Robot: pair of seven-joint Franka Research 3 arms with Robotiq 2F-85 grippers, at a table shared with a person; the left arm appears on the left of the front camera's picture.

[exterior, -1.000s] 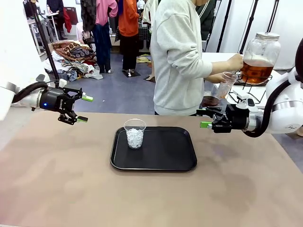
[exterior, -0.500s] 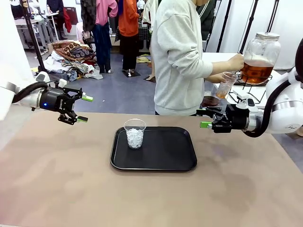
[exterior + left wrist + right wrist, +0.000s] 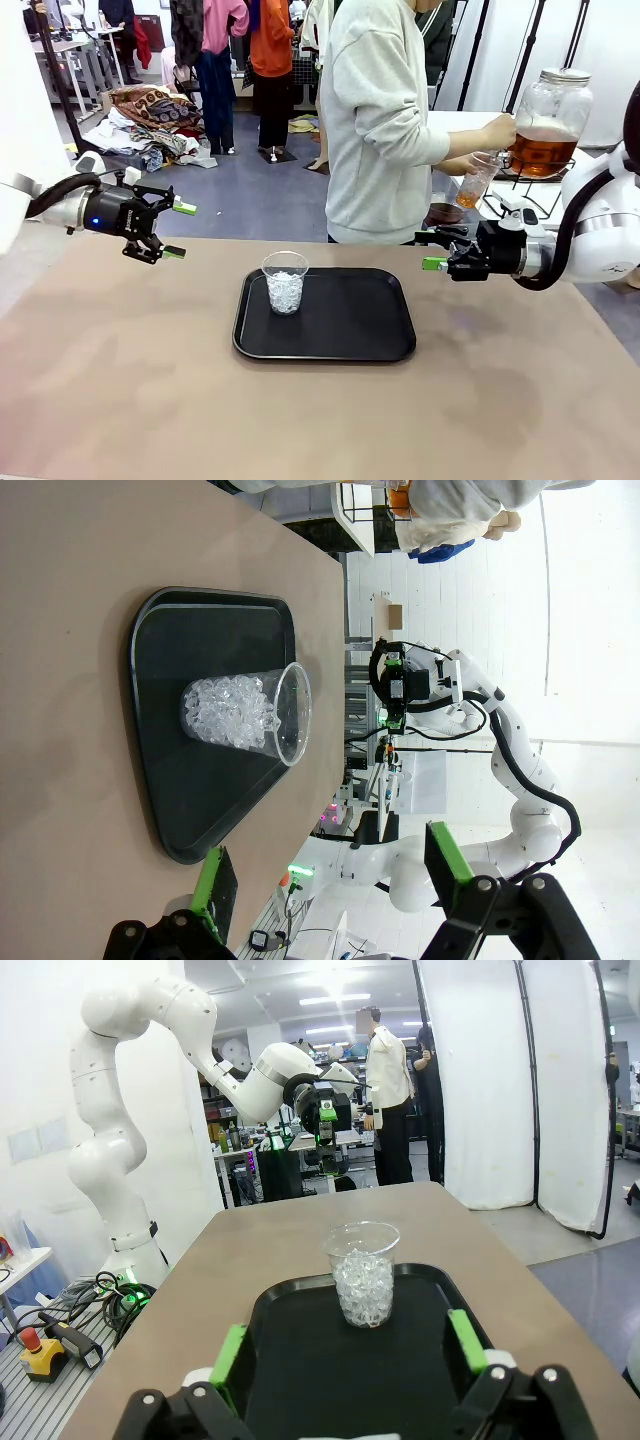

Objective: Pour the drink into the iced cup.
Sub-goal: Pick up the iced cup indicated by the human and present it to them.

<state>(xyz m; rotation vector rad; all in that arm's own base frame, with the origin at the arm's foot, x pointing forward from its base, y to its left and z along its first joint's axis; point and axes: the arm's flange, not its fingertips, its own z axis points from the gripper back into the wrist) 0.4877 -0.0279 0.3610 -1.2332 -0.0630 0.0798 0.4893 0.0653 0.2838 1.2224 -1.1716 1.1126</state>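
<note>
Tabletop [image 3: 120, 380] unchanged since before: left claw [image 3: 179, 231] and right claw [image 3: 430, 251] stay spread, iced cup [image 3: 285, 282] untouched.

The left gripper [image 3: 330, 880] is hanging with its jaws spread wide, its green-padded fingers [image 3: 213, 892] rising from the bottom edge. Beyond them the black tray [image 3: 170, 810] is lying on the brown table [image 3: 70, 680], and the clear cup [image 3: 245, 715], holding ice in its lower part, is standing upright on the tray. Farther off, the right gripper [image 3: 388, 688] is facing this way on its white arm, jaws apart. A person's pale sleeve [image 3: 465, 495] is showing at the top edge.
</note>
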